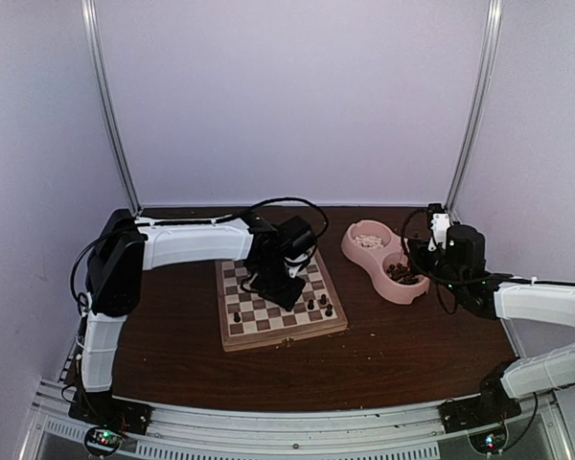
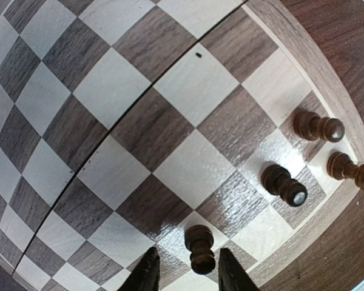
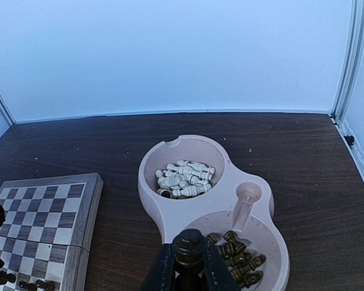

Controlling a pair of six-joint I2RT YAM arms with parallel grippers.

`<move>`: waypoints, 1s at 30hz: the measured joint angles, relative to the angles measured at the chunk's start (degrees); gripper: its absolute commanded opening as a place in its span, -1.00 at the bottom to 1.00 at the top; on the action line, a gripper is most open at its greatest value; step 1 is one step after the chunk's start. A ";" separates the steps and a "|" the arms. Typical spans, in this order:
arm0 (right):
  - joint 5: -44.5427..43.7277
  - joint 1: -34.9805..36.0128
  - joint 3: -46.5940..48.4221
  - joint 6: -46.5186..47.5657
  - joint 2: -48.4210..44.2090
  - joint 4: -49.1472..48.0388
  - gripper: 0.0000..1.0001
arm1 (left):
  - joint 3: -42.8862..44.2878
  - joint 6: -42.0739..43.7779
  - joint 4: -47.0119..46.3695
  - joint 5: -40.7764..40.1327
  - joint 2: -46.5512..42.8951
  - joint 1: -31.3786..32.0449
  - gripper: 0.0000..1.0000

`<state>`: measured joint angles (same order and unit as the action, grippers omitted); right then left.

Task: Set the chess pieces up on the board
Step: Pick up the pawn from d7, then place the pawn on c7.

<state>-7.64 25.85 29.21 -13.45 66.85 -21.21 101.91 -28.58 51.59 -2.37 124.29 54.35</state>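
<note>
The board (image 1: 268, 324) lies at mid-table, with a few dark chess pieces (image 1: 324, 305) along its right edge. My left gripper (image 2: 185, 274) hangs over the middle of the board's near half, open. A dark piece (image 2: 200, 247) stands upright on a square between its fingertips, with a gap on each side. Three more dark pieces (image 2: 283, 184) stand farther right, near the frame. My right gripper (image 3: 188, 270) is shut on a dark chess piece (image 3: 188, 245), held over the near compartment of the pink double bowl (image 3: 188, 212).
The bowl's far compartment holds several cream-white pieces (image 3: 185, 179); its near one holds several loose dark pieces (image 3: 239, 257). The bowl (image 1: 372, 261) sits right of the board. Pale walls close in the dark wooden table on three sides.
</note>
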 measured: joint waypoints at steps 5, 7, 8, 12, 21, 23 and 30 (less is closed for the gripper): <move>0.15 0.00 0.00 0.00 0.20 0.00 -0.94 | 0.09 0.35 0.04 0.00 0.04 0.26 -0.71; 0.15 -0.02 0.00 0.00 0.33 0.00 -0.94 | 0.44 0.48 0.22 0.09 0.11 0.35 -0.81; 0.15 0.00 0.00 0.00 0.42 0.00 -0.94 | 0.74 0.57 0.39 0.20 0.13 0.37 -0.84; 0.17 0.00 0.11 -0.02 0.74 0.04 -0.94 | 1.62 0.76 0.59 1.07 0.15 0.42 -0.85; 0.35 0.00 0.24 0.00 1.09 0.15 -0.94 | 2.91 0.81 0.74 2.16 0.17 0.46 -0.84; 0.35 0.00 0.31 0.00 1.09 0.37 -0.94 | 3.13 0.83 0.76 3.04 0.24 0.46 -0.83; 0.37 -0.02 0.33 0.00 1.09 0.50 -0.94 | 3.74 0.83 0.35 6.32 1.11 0.50 -0.83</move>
<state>-7.27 25.82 29.54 -13.45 67.94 -20.71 105.65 -27.75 51.94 3.95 125.40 54.85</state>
